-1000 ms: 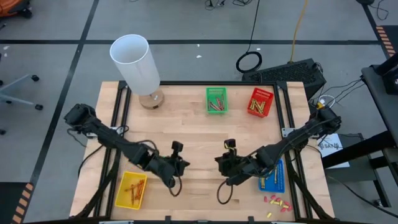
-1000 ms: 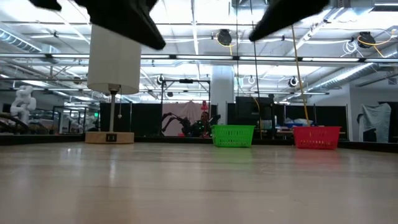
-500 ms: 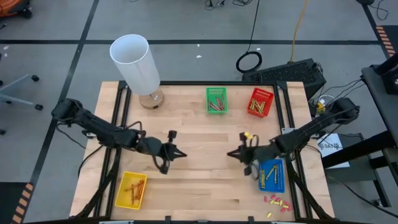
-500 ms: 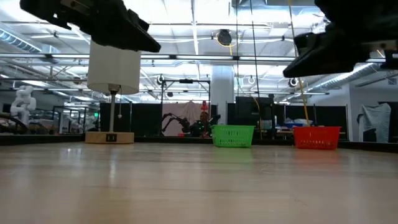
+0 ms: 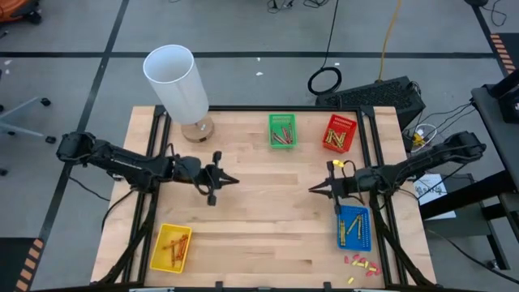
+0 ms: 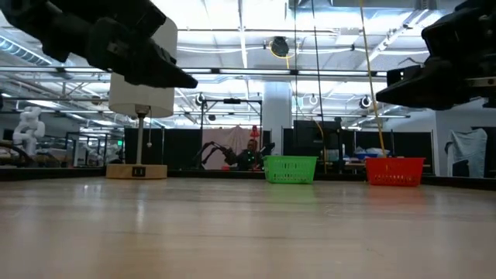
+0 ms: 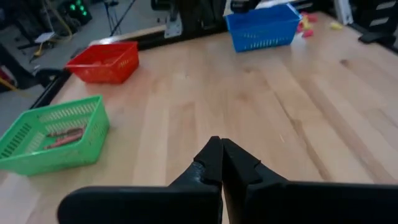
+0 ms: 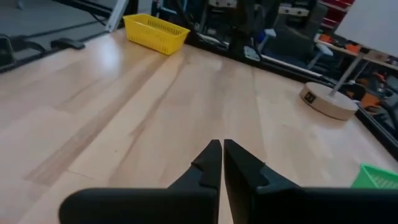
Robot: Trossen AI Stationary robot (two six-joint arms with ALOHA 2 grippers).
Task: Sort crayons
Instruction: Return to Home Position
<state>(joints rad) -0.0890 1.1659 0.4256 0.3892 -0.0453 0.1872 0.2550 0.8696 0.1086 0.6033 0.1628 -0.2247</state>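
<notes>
Logging the change first: both arms are pulling back from the near middle of the table (image 5: 268,243), where a second ago I had them held high with their tips closer together. The left gripper (image 5: 230,180) and right gripper (image 5: 315,189) are now pointing at each other across bare wood, well apart. In the low view they are hanging high off the board, one at each side.

- Fingers: each wrist view is showing its pair pressed together, with nothing caught between them.
- Crayons (image 5: 282,138): none are lying under, between or just ahead of either set of fingertips. Most that I am seeing are sitting in bins.
- Green bin (image 5: 271,130) and red bin (image 5: 345,122): standing well beyond both sets of fingers, off to one side, each holding a few sticks.
- Blue bin (image 5: 364,219): sitting far past the left fingers, beside the right arm, also stocked.
- Yellow bin (image 5: 180,234): sitting far past the right fingers, near the left arm, holding orange sticks.
- Stubby bits (image 5: 358,262): lying apart, beyond the blue bin.

I am reading this as the sort being finished and the arms heading to rest.

- Writing: I am finding no readable brand or text anywhere. A small dark label (image 6: 139,171) on the lamp (image 5: 174,81) base is showing, too small to read.
</notes>
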